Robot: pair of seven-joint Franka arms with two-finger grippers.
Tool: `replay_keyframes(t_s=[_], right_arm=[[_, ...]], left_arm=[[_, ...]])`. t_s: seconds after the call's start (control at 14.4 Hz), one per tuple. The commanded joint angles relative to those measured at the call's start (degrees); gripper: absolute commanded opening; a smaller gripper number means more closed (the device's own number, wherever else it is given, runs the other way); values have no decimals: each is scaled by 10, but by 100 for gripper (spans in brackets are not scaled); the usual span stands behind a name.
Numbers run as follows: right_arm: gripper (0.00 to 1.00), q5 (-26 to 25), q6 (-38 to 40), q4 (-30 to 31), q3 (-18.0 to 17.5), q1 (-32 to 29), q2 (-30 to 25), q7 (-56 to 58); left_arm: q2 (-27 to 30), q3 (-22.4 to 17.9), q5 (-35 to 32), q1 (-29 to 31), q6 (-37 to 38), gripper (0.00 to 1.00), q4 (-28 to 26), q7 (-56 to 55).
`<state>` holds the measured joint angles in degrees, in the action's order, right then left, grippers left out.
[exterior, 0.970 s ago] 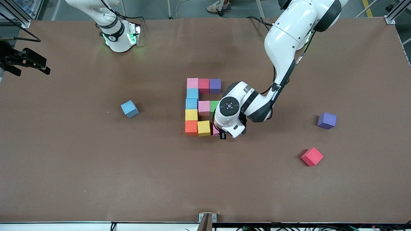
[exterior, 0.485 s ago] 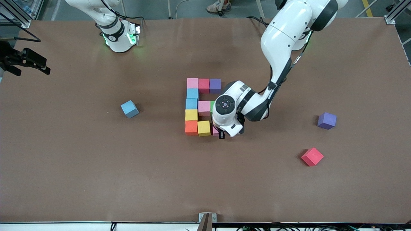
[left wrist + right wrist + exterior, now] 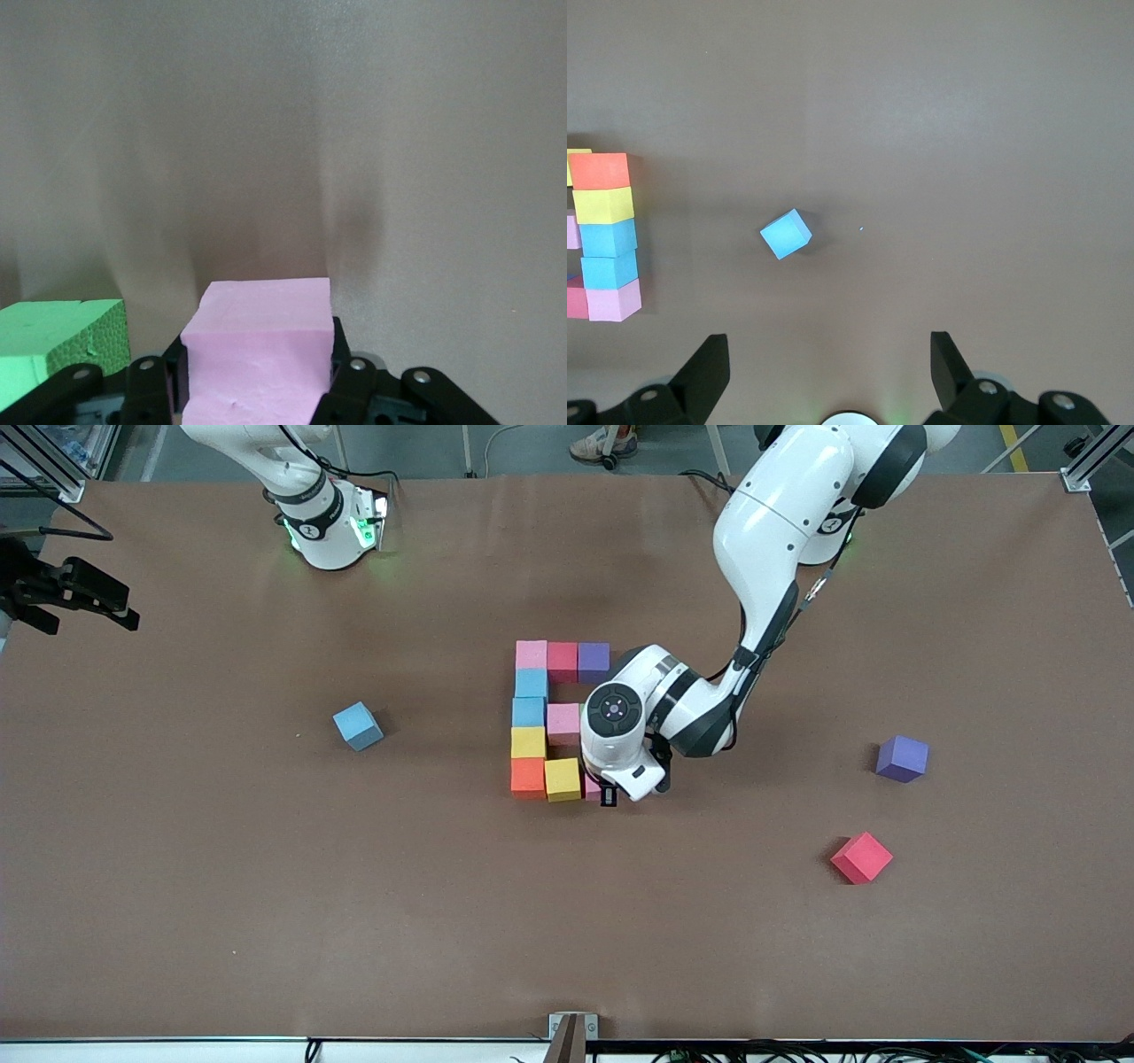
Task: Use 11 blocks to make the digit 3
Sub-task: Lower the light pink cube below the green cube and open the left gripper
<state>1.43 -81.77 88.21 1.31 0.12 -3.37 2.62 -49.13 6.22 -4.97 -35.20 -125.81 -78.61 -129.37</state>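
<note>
The blocks form a multicoloured figure (image 3: 532, 713) mid-table: a column of pink, two blue, yellow and orange, with a red and a purple block (image 3: 594, 661) beside the top, a pink block (image 3: 563, 722) in the middle and a yellow block (image 3: 563, 779) beside the orange. My left gripper (image 3: 606, 790) is shut on a pink block (image 3: 259, 345), low beside that yellow block. A green block (image 3: 58, 341) lies next to it, mostly hidden under the wrist in the front view. My right gripper (image 3: 830, 347) waits high over the right arm's end, open and holding nothing.
Loose blocks lie apart from the figure: a blue block (image 3: 358, 725) toward the right arm's end, a purple block (image 3: 902, 758) and a red block (image 3: 861, 857) toward the left arm's end. The left arm's wrist (image 3: 620, 726) hangs over the figure's open side.
The left gripper has carried the pink block a little toward the yellow block, closing the gap. The right arm has not moved.
</note>
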Motion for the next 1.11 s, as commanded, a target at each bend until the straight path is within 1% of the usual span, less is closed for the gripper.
replay_keyframes(t_s=[0.0, 1.04], right_arm=[[100, -4, 1, 10, -5, -5, -8, -2], [100, -4, 1, 11, -4, -6, -8, 1]], left_arm=[[-19, -5, 1, -8, 5, 43, 27, 0], [-20, -3, 1, -9, 2, 44, 35, 16]])
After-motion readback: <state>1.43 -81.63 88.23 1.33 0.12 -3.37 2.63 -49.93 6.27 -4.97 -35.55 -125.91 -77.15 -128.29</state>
